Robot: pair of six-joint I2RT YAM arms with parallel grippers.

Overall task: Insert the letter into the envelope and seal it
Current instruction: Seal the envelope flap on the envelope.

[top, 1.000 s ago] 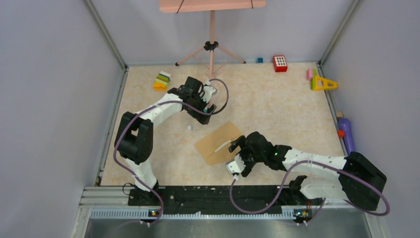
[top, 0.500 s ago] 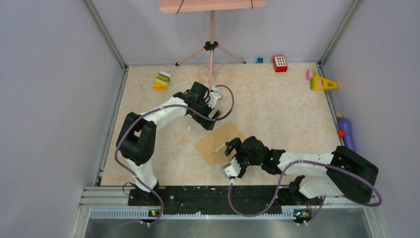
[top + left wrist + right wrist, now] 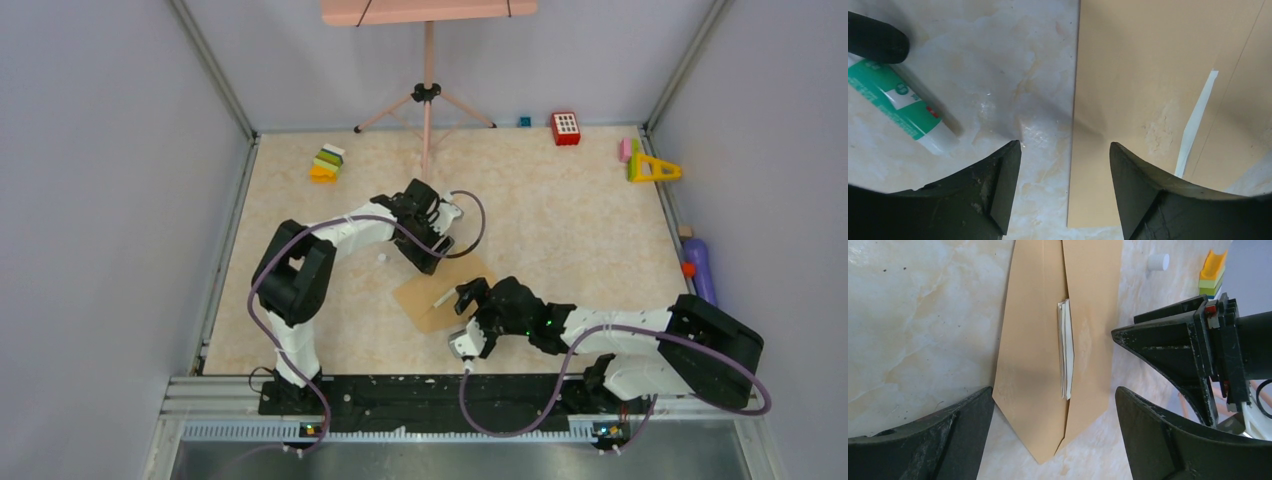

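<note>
The brown envelope [image 3: 436, 292] lies flat on the table between my two grippers. A pale edge of the letter [image 3: 1065, 347] pokes out of its middle seam; the rest is hidden inside. That edge is a thin strip [image 3: 1195, 120] in the left wrist view. My left gripper [image 3: 432, 256] hangs at the envelope's far corner, open, its jaws astride the envelope's [image 3: 1128, 75] straight edge with nothing gripped. At the near pointed end of the envelope [image 3: 1033, 365], my right gripper [image 3: 1055, 435] stands wide open and holds nothing.
A green-and-white glue stick [image 3: 898, 105] lies beneath the left gripper. A small white cap [image 3: 381, 258] sits nearby. Coloured blocks [image 3: 327, 163], a tripod stand [image 3: 427, 95], a red block [image 3: 565, 128] and a yellow triangle [image 3: 652, 168] stand along the far side.
My left gripper has moved right and nearer, onto the envelope's far corner, its jaws narrowing a little. The right gripper shifted left along the envelope, then stayed put.
</note>
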